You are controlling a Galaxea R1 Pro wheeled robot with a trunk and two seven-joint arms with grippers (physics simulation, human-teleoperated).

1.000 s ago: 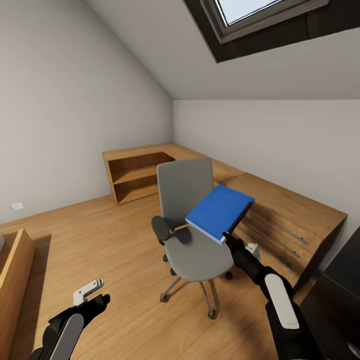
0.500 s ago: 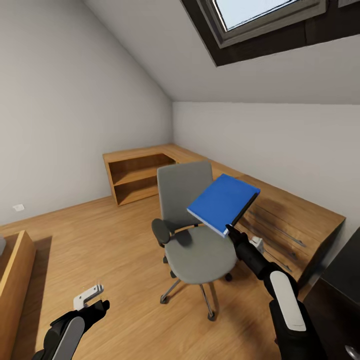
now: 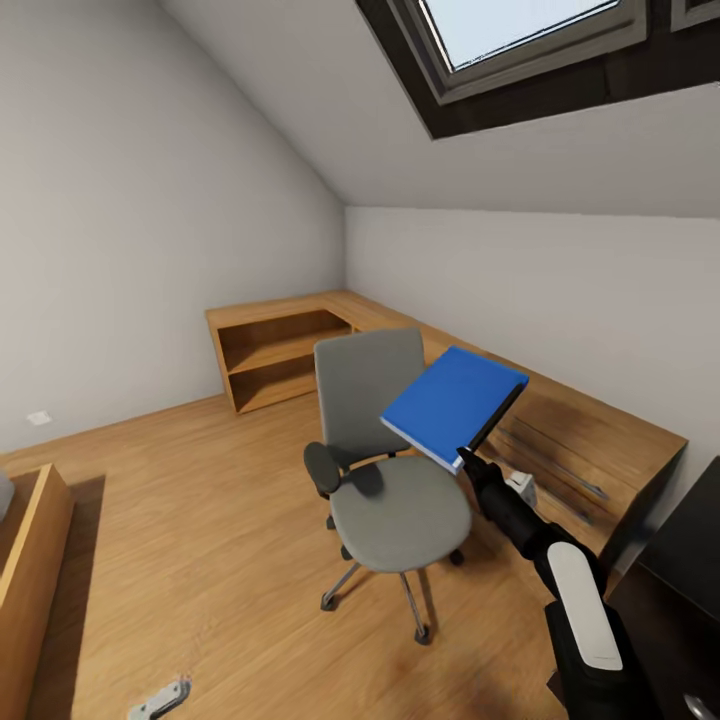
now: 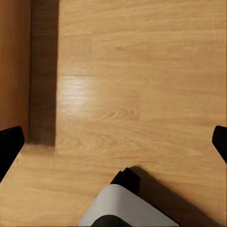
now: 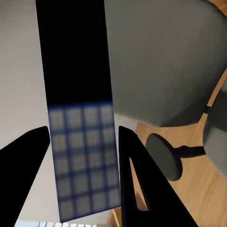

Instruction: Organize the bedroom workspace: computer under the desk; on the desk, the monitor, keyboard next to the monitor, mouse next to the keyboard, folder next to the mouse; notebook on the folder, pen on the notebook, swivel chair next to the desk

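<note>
— So what does the right gripper (image 3: 467, 459) hold, seen from the head?

— It is clamped on the near corner of the blue folder (image 3: 452, 404), which hangs tilted in the air above the swivel chair (image 3: 383, 470), clear of the grey seat. Behind the chair a light wooden drawer chest (image 3: 590, 445) runs along the wall into a corner shelf unit (image 3: 272, 353). Plank floor (image 3: 200, 520), grey walls, a dark-framed skylight (image 3: 520, 40) in the sloped ceiling. A sliver of the left gripper (image 3: 158, 700) shows at the bottom edge.

— And the left wrist view?

— Both black fingertips (image 4: 9, 149) sit far apart at the picture's sides, spread wide with nothing between them, above bare planks (image 4: 137, 80) and a wooden furniture edge (image 4: 14, 61).

— The right wrist view?

— The fingers (image 5: 135, 170) press either side of the folder's (image 5: 75, 90) edge, which looks dark above and pale and gridded nearer the camera. The chair's grey back (image 5: 165, 56) and a black armrest (image 5: 163, 156) lie beyond.
</note>
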